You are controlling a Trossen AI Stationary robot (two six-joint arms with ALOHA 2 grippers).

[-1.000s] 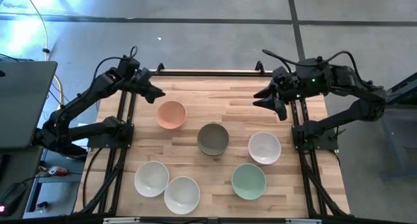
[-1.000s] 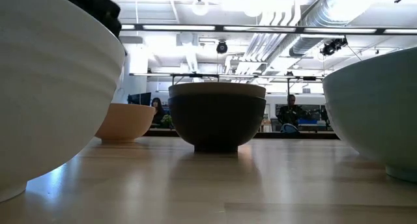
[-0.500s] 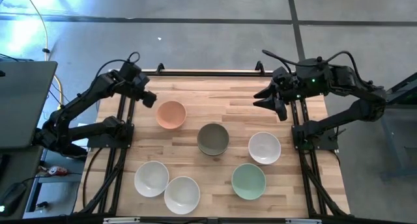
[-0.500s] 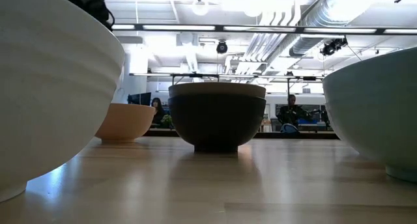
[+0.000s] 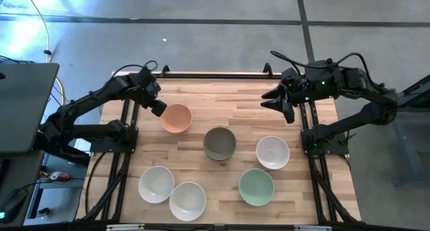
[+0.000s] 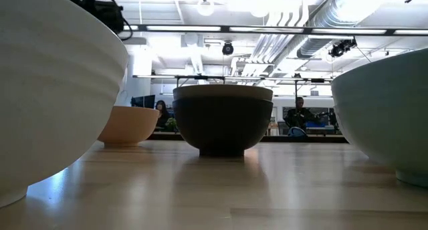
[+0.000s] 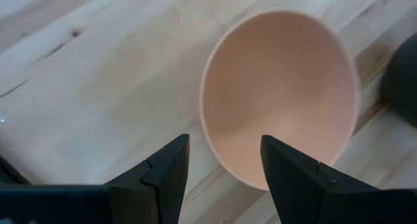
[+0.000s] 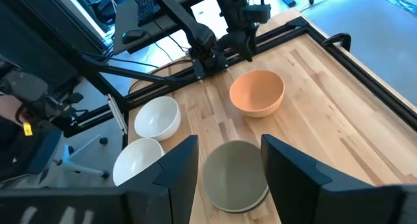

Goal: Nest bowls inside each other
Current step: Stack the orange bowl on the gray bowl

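Note:
The peach-orange bowl [image 5: 177, 118] [image 7: 280, 94] stands upright on the table's far left part. My left gripper [image 5: 158, 108] [image 7: 225, 168] hovers open over its left rim, fingers pointing down. The olive-grey bowl [image 5: 220, 143] [image 8: 234, 175] sits nested in the black bowl [image 6: 223, 126] at mid-table. A white bowl [image 5: 273, 152] and the mint green bowl [image 5: 256, 187] stand to the right, and two white bowls [image 5: 156, 184] [image 5: 187, 201] stand near left. My right gripper [image 5: 279, 100] [image 8: 228, 178] waits open above the far right part.
Bare wooden tabletop [image 5: 228, 100] lies between the two grippers along the far edge. Black frame rails [image 5: 127, 144] [image 5: 312, 157] run along both sides of the table. In the low view, a white bowl [image 6: 53, 89] and the mint green bowl [image 6: 388, 109] fill the sides.
My left gripper has moved from the far left corner toward the near edge and the peach-orange bowl, tipping to point downward over the bowl's left rim. The bowls have stayed where they were.

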